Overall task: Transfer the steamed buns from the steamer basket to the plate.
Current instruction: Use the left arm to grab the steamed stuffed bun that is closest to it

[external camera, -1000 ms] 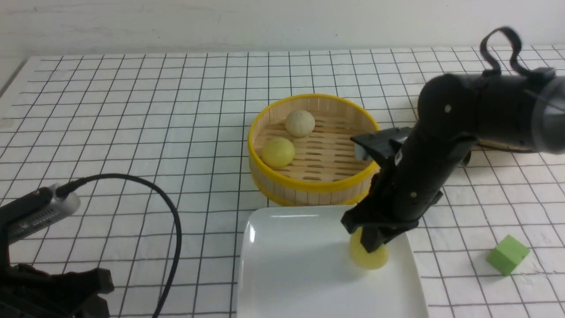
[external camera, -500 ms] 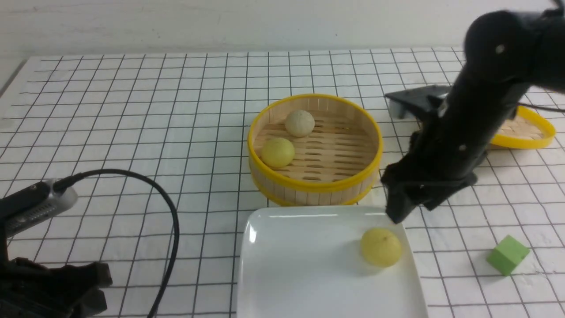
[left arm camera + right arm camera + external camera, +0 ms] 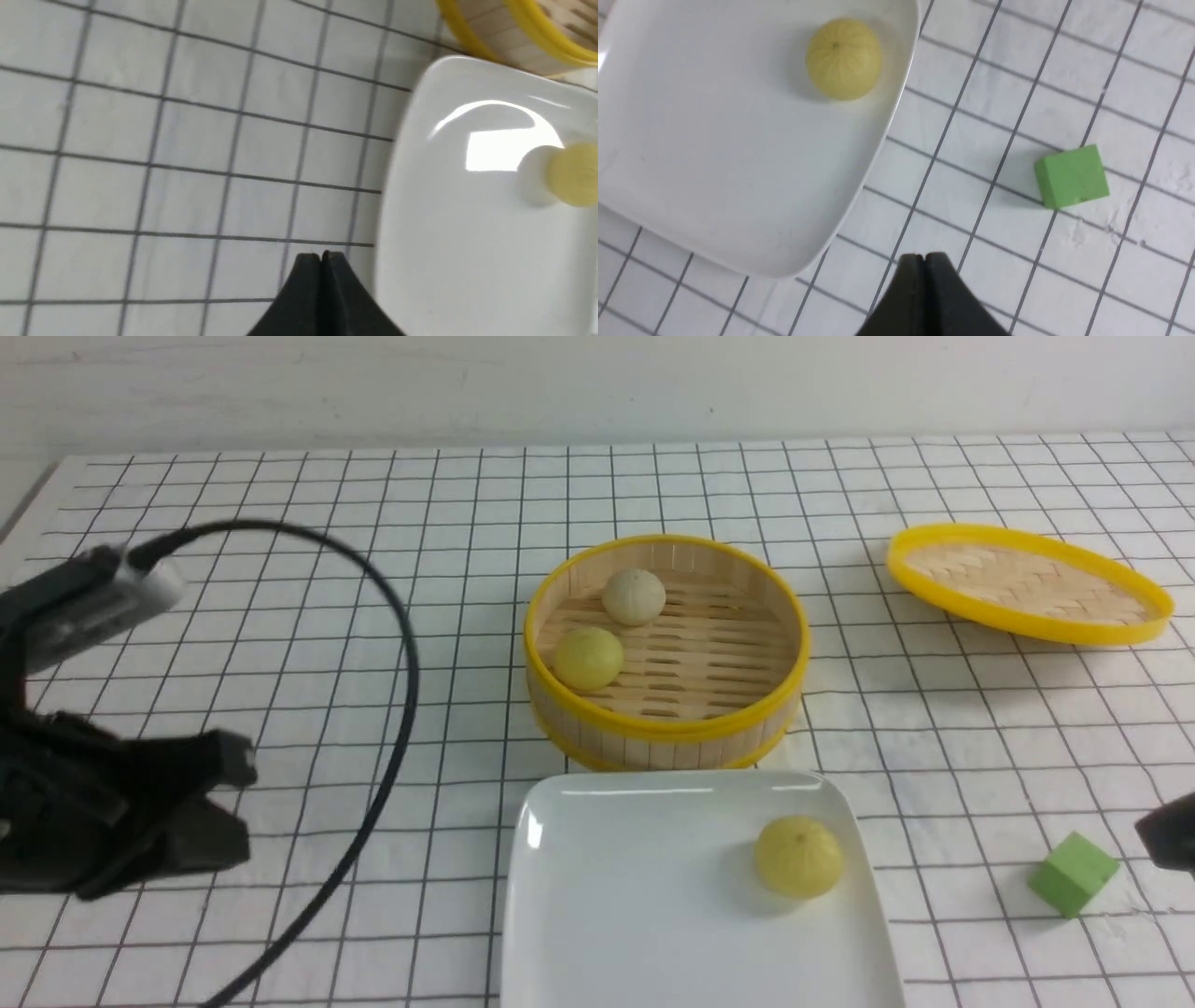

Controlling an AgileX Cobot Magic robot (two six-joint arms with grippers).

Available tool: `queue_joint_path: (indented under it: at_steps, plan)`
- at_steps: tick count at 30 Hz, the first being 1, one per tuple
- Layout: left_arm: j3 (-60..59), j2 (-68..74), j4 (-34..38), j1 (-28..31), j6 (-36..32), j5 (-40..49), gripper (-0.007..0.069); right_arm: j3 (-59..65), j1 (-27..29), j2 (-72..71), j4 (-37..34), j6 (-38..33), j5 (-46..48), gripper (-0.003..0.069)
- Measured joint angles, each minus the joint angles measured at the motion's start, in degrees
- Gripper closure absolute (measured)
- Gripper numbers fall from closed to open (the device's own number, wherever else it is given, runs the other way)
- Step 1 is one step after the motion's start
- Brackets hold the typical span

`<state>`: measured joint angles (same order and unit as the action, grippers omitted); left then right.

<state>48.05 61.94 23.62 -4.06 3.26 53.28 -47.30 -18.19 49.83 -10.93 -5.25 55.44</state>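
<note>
Plated bun (image 3: pixel 798 856) lies near the right rim of the plate (image 3: pixel 635 915); yellow bun (image 3: pixel 588 658) and beige bun (image 3: pixel 634 595) sit in the basket (image 3: pixel 663 730), probably next to move, while the left gripper (image 3: pixel 321 256) and right gripper (image 3: pixel 924 256), both closed and empty, hang either side of the plate, leaving it unobstructed.

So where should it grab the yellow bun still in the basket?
Probably straight down from above, pinching the yellow bun across its round sides. The basket wall rules out a sideways approach, and the bun sits close to the left wall, so the pinch likely fits best along that wall.
</note>
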Motion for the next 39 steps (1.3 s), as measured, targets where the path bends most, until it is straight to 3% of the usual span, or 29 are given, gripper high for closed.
queue_joint_path:
  at_steps: [3,6,11,14,15,19,25,30,39]
  plan:
    - [3.55,4.75,2.75,-2.82,-2.51,0.32,0.0622,6.23,0.0,-7.05,0.12,0.21,-5.89,0.067]
    - [12.44,15.17,4.05,-10.31,-3.26,-0.73,0.0617,13.48,0.0,-15.43,0.11,1.04,-11.69,0.0668]
    - [28.11,29.21,-2.16,-18.34,3.01,-0.67,0.0565,17.56,0.0,-20.58,0.47,1.31,-14.26,0.0667]
    - [37.82,37.1,-8.61,-21.8,8.29,0.6,0.0495,17.71,0.0,-20.62,1.0,1.49,-15.12,0.0667]
    - [44.28,42.3,-13.46,-23.85,12.17,1.95,0.0433,17.78,0.0,-20.23,1.0,1.49,-15.19,0.0667]
    - [57.72,52.74,-20.44,-27.59,15.39,5.96,0.0302,17.83,0.0,-19.5,1.0,1.49,-15.24,0.0666]
    - [68.89,61.58,-26.2,-28.87,18.81,11.24,0.0231,17.84,0.0,-19.5,1.52,1.55,-15.24,0.0662]
    - [70.55,64.44,-30.57,-28.82,22.37,13.43,0.0229,17.84,0.0,-19.5,1.57,1.55,-15.35,0.0657]
    - [70.84,69.13,-32.05,-28.82,25.21,10.12,0.0244,17.89,0.0,-19.5,1.57,1.55,-15.35,0.0656]
